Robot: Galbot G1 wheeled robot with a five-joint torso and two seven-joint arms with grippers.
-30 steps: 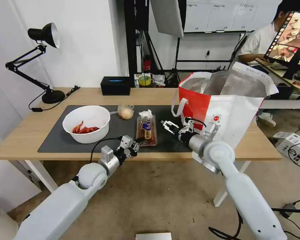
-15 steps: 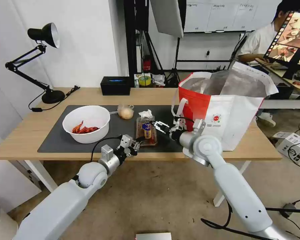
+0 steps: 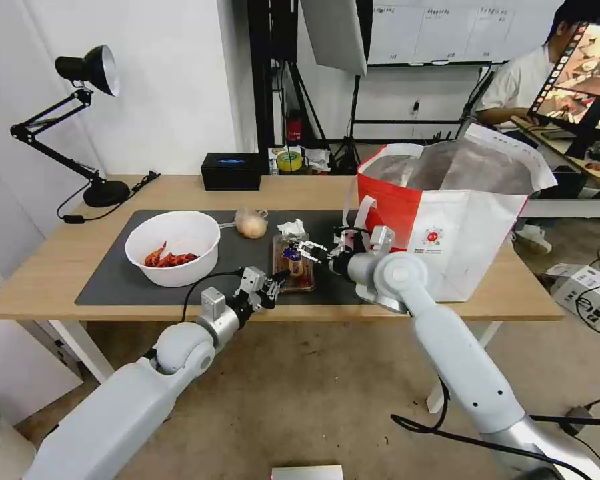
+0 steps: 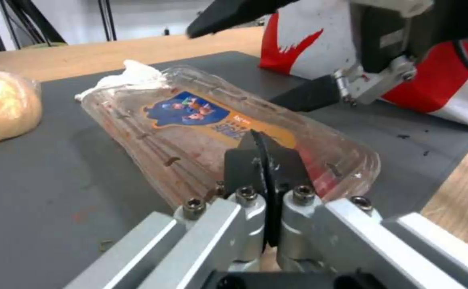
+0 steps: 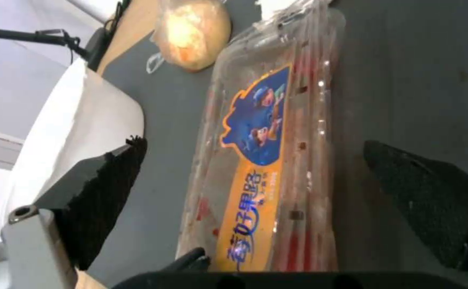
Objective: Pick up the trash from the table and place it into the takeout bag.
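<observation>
The clear hinged tray (image 3: 293, 263) lies lengthways on the dark mat (image 3: 113, 280) of the table (image 3: 60, 267). My right gripper (image 3: 307, 251) is open over its middle, with one finger on each long side (image 5: 269, 196) of the tray (image 5: 255, 160). My left gripper (image 3: 277, 279) is shut, its tips (image 4: 263, 154) at the near end of the tray (image 4: 191, 120); I cannot tell whether they pinch the rim. The crumpled tissue (image 3: 290, 228) sits at the tray's far end. The small bag with the beige lump (image 3: 251, 225) lies beside it. The white bowl (image 3: 180, 273) holds red shells (image 3: 169, 258). The takeout bag (image 3: 460, 233) stands open at the right.
A black box (image 3: 231, 171) sits at the table's back edge. A desk lamp (image 3: 103, 193) stands at the back left corner with its cable trailing on the wood. The bag's loop handle (image 3: 357, 220) hangs close behind my right wrist.
My right gripper has swung left from beside the takeout bag to over the tray, still open. The left gripper has hardly moved.
</observation>
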